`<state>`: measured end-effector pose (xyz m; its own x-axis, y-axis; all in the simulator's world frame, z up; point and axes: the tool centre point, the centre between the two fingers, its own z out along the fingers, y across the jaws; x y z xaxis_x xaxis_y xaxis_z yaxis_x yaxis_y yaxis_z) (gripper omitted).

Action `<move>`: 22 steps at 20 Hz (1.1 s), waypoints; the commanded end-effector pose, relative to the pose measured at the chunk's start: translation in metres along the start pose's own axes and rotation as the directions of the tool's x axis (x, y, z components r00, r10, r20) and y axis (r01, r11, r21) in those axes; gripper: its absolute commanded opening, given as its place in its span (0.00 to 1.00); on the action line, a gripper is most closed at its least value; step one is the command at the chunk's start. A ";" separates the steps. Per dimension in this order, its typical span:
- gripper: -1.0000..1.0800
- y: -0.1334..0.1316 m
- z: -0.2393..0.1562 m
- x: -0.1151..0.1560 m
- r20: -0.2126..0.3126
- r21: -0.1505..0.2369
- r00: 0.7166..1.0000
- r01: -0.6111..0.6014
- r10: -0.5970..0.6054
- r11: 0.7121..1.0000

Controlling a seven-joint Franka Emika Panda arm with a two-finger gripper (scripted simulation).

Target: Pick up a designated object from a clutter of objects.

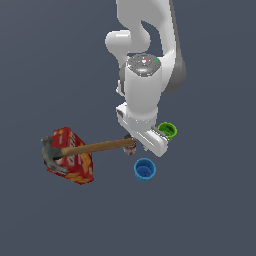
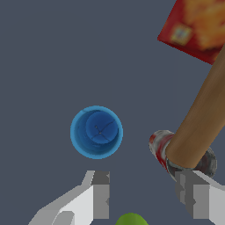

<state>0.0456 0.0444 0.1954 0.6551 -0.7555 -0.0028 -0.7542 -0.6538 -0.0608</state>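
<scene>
My end effector (image 2: 143, 197) hangs with its fingers (image 2: 100, 195) spread wide apart, holding nothing. The blue cup (image 2: 96, 132) stands upright on the worktop (image 2: 44, 66) just beyond the fingertips, clear of both, its mouth facing up. Near one finger sits the tiny can (image 2: 160, 147), with the hammer (image 1: 87, 148) handle's end resting over it. The hammer's grey head lies on the red cracker box (image 1: 75, 160). The green cup (image 1: 167, 131) stands beside my wrist.

green cup (image 2: 130, 219) cropped, tiny can (image 2: 163, 149) half-hidden
</scene>
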 end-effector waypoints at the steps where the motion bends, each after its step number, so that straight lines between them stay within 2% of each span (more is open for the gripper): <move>1: 0.62 -0.002 0.010 -0.001 -0.001 0.005 0.998 -0.067 0.067 0.998; 9: 0.62 -0.008 0.042 -0.003 -0.001 0.018 0.962 -0.274 0.274 0.962; 16: 0.62 -0.011 0.069 -0.006 0.000 0.028 0.899 -0.437 0.437 0.899; 22: 0.62 -0.011 0.084 -0.007 0.001 0.034 0.849 -0.528 0.529 0.848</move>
<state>0.0530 0.0606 0.1154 0.1823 -0.9827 -0.0338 -0.9803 -0.1790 -0.0831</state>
